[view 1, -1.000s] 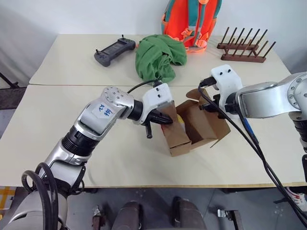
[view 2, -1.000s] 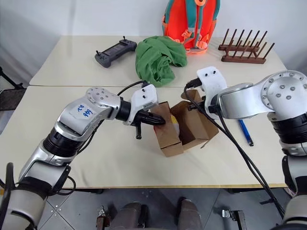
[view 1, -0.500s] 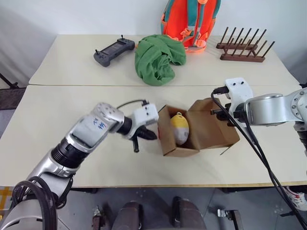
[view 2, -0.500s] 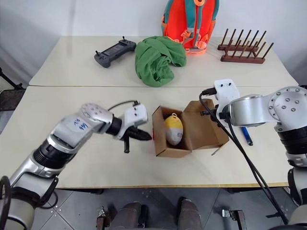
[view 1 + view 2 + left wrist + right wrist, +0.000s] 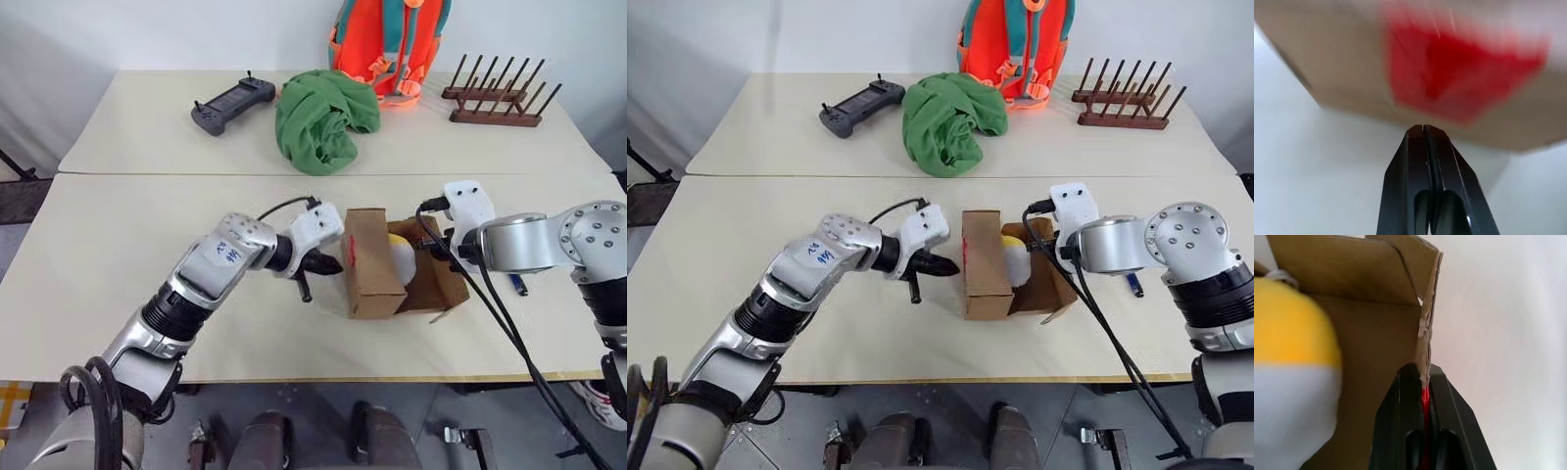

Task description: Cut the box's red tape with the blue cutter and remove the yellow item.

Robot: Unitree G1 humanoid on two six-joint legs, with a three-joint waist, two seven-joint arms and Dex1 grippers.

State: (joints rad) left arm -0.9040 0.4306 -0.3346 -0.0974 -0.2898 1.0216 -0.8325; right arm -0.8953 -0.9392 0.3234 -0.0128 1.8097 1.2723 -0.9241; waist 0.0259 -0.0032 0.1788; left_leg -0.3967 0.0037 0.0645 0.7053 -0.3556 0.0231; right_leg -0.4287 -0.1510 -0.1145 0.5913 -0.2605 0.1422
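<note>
the box had tipped to the right on the table since half a second before, hiding much of the yellow item, so removal looked harder. the left gripper, shut and empty, sat just beside the red tape. the right wrist view showed the right gripper pinching a flap. the cutter lay to the right of the box.
</note>
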